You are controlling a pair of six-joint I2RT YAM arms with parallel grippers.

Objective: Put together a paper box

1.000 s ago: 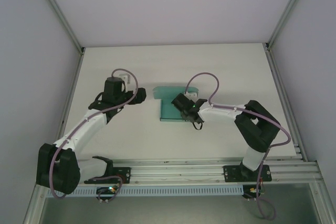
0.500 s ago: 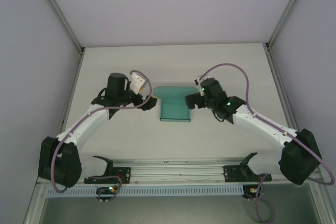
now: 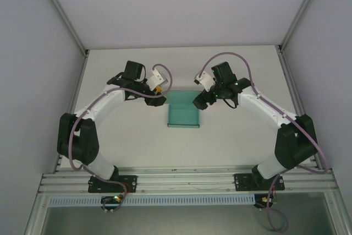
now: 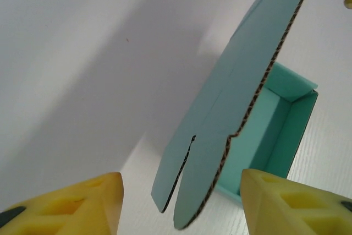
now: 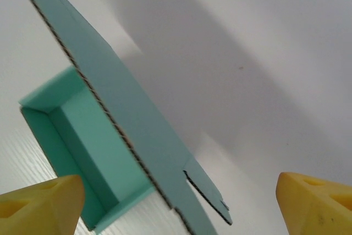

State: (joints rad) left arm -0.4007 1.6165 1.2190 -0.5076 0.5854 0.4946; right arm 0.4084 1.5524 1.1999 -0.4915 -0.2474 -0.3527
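A white tabletop (image 3: 137, 141) fills the floor of a booth closed in by plain pale walls (image 3: 181, 9) at the back and on both sides. A slotted aluminium rail (image 3: 187, 180) runs along the near edge, where the two arm bases are bolted.

The paper box (image 3: 182, 115) sits near the middle of the tabletop. It is a teal tray, open on top, with its lid flap (image 3: 181, 96) standing up along the far edge.

The left tool (image 3: 158, 96) hangs just beside the far left corner of the box. In the left wrist view its yellow pads (image 4: 82, 202) are spread wide and hold nothing. The raised lid flap (image 4: 236, 108) and the tray (image 4: 275, 130) lie ahead in the gap.

The right tool (image 3: 199, 102) is at the far right corner. In the right wrist view it is likewise wide, with pads (image 5: 313, 202) well apart and empty. The lid flap (image 5: 132, 136) and tray (image 5: 82, 152) show between them. Whether either tool touches the card cannot be told.

A second ago the right tool lay over the box's right side and the left tool stood well off to the left. Half a second ago both flanked the box's middle. Over the whole second the right tool has risen and moved toward the far edge, the left has moved sideways toward the middle, and the arms are more stretched. The box has kept its place.
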